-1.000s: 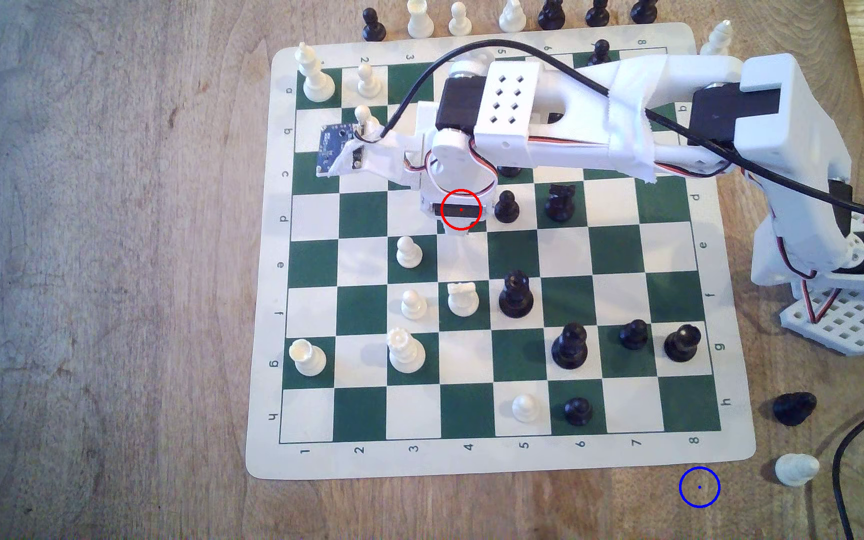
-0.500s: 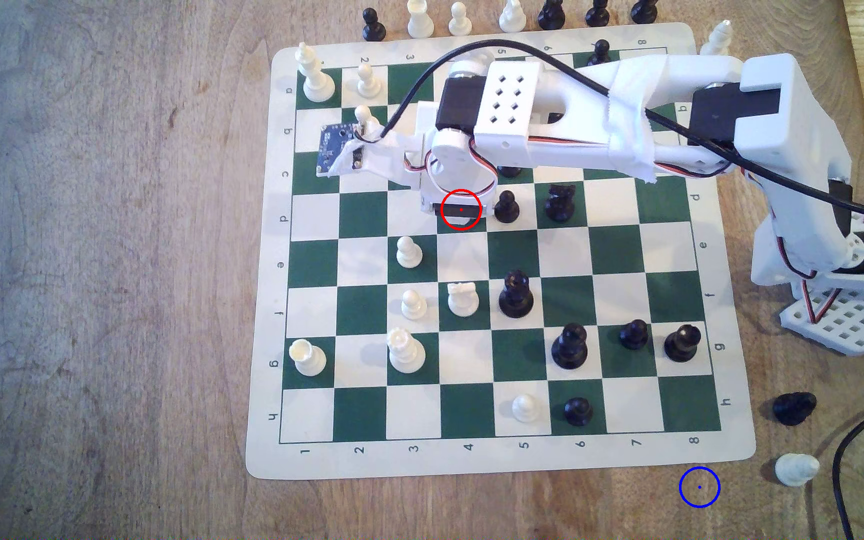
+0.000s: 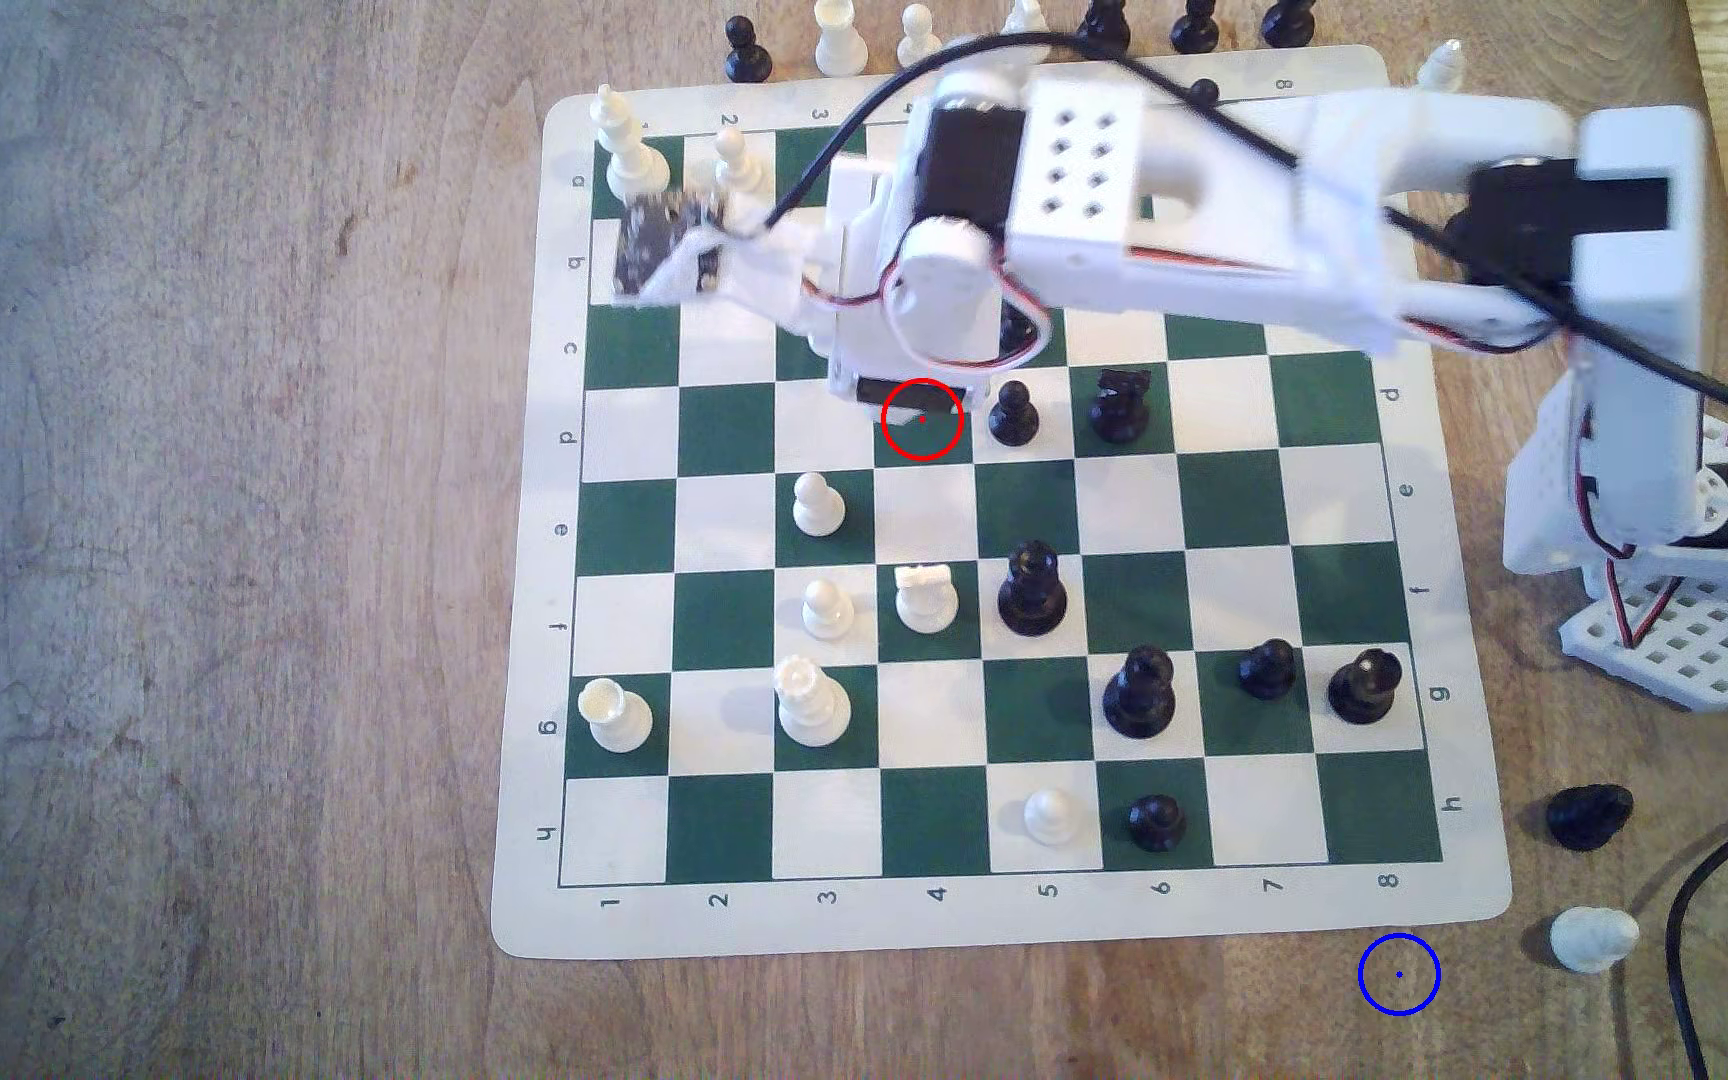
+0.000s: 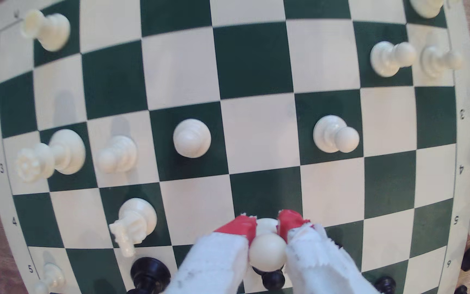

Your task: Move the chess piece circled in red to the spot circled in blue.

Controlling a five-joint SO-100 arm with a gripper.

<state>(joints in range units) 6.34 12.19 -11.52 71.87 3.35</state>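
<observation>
we see the chess piece (image 4: 267,250), a cream-white pawn with a round ball head, upright above a dark green square; the spot (image 3: 1398,974) is bare brown wood.

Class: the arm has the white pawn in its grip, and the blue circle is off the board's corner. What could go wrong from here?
1. The gripper pinches the pawn just under its round head, so it might slip out.
2. A black pawn stands on the next square; a low swing toward the blue circle could topple it.
</observation>
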